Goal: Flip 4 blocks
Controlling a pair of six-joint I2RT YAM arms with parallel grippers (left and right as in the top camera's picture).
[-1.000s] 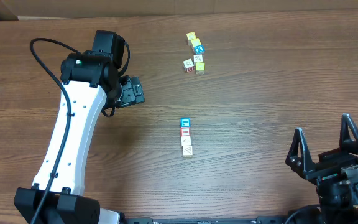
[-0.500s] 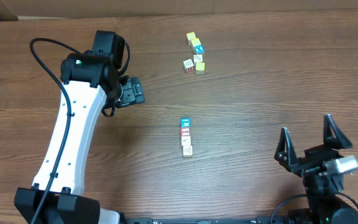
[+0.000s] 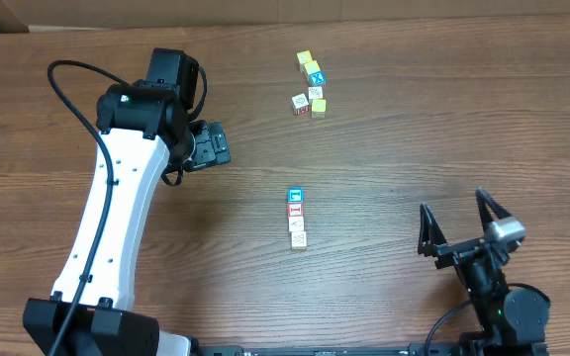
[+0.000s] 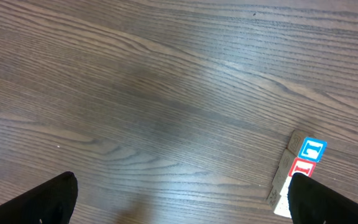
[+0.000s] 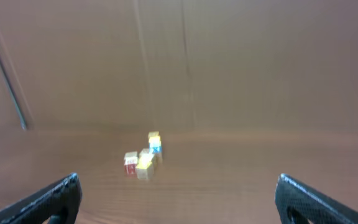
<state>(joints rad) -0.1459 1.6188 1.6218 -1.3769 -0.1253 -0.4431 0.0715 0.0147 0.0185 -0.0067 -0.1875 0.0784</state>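
On your table [image 3: 414, 119], the left gripper [image 4: 185, 202] and right gripper [image 3: 456, 225] both stood spread wide, empty. The four blocks [image 3: 296, 218] lay in a touching row mid-table, between them. Your left wrist view cut the row off below its red face.

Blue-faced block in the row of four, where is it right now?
In the overhead view, the blue-faced block sits at the far end of the central row, touching the red-faced block.
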